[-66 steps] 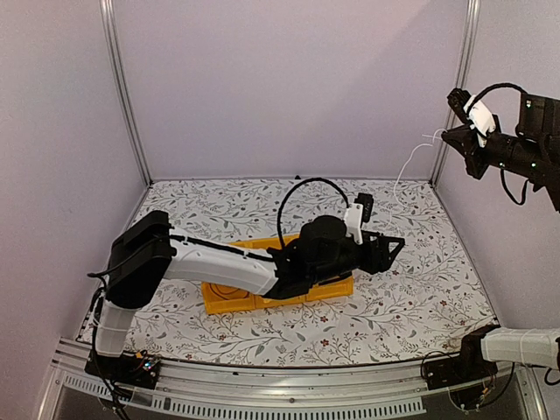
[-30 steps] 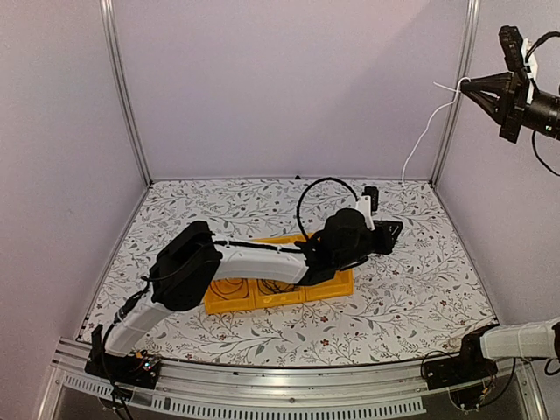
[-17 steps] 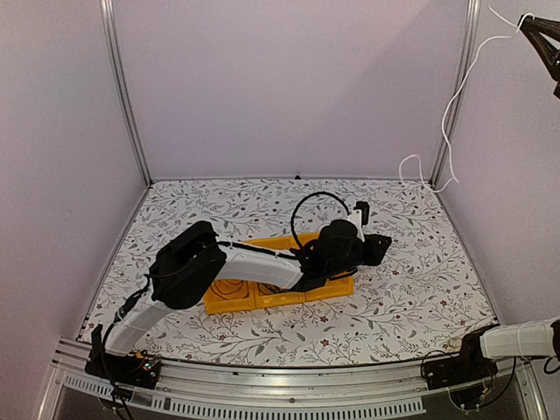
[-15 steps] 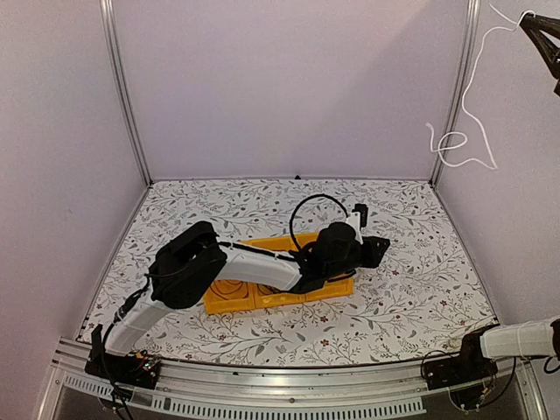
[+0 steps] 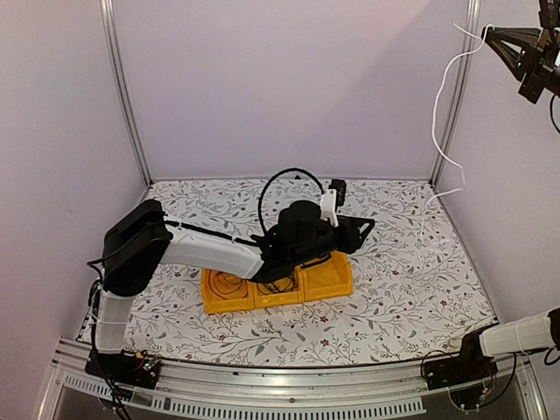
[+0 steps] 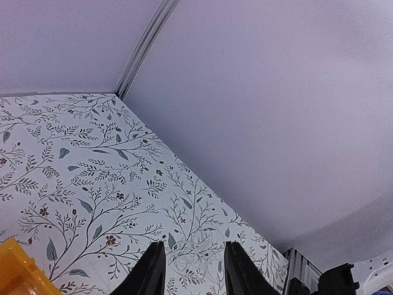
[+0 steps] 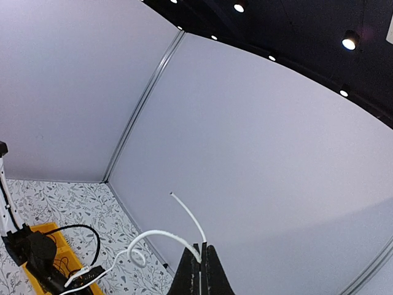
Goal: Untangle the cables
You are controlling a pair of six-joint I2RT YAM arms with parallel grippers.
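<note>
Top external: right fingers (image 5: 506, 37), clamping the white cable (image 5: 435, 118), moved higher; left fingers (image 6: 152, 273) parted.

Floral-patterned table (image 5: 411, 289); yellow bin (image 5: 328, 287) sits mid-table, compartments in a row.

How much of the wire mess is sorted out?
One's out: the white cable hangs clear of the yellow bin, pinched in the raised right gripper. Left to do: dark cables lie looped in the bin, with the left gripper open and empty beside it.
</note>
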